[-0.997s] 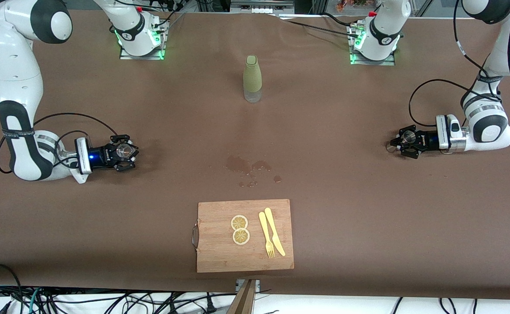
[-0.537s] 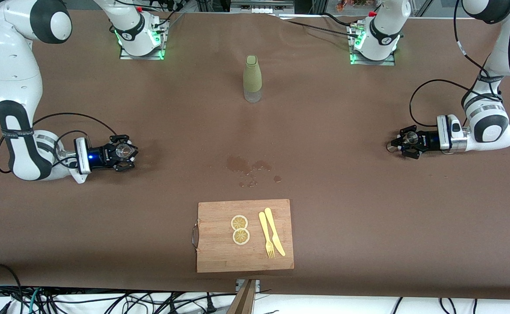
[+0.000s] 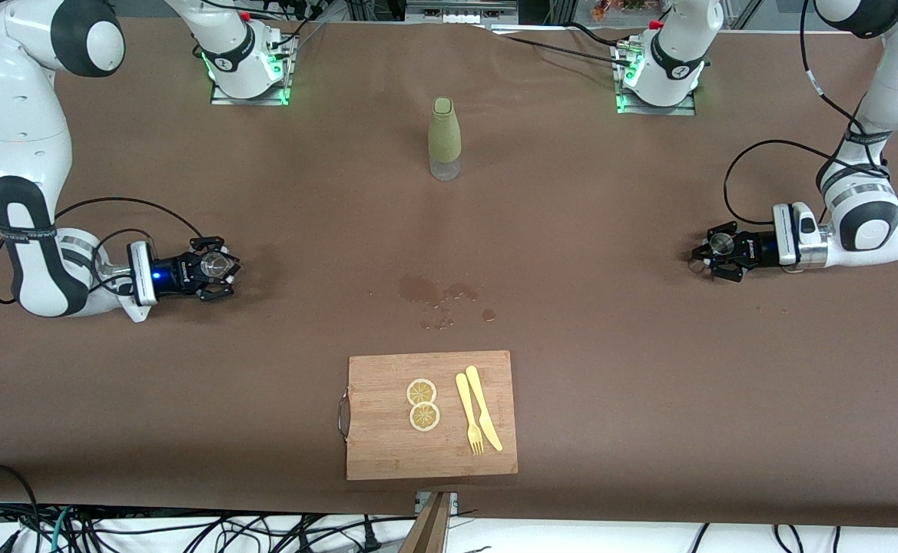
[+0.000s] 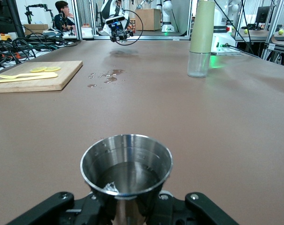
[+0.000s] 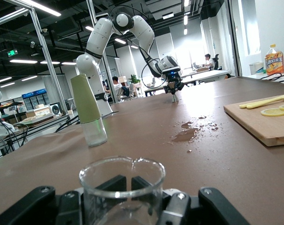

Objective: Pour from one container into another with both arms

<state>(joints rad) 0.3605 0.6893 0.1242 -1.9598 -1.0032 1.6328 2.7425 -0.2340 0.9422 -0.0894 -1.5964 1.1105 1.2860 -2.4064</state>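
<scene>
My left gripper (image 3: 714, 252) hangs low over the table at the left arm's end, shut on a small steel cup (image 3: 720, 243). In the left wrist view the steel cup (image 4: 126, 164) stands upright with a little liquid in it, gripped low by the left gripper (image 4: 127, 208). My right gripper (image 3: 214, 270) is low over the right arm's end, shut on a clear glass beaker (image 3: 217, 266). The beaker (image 5: 122, 187) shows upright in the right wrist view, above the right gripper (image 5: 127, 208). The two containers are wide apart.
A green-sleeved bottle (image 3: 444, 138) stands mid-table between the arm bases. Wet spill spots (image 3: 437, 293) mark the cloth at the centre. Nearer the camera lies a wooden cutting board (image 3: 387, 449) with two lemon slices (image 3: 422, 404), a yellow fork (image 3: 468, 415) and a knife (image 3: 484, 407).
Both grippers have drawn slightly outward toward their own ends of the table, each carrying its container. Nothing else has moved.
</scene>
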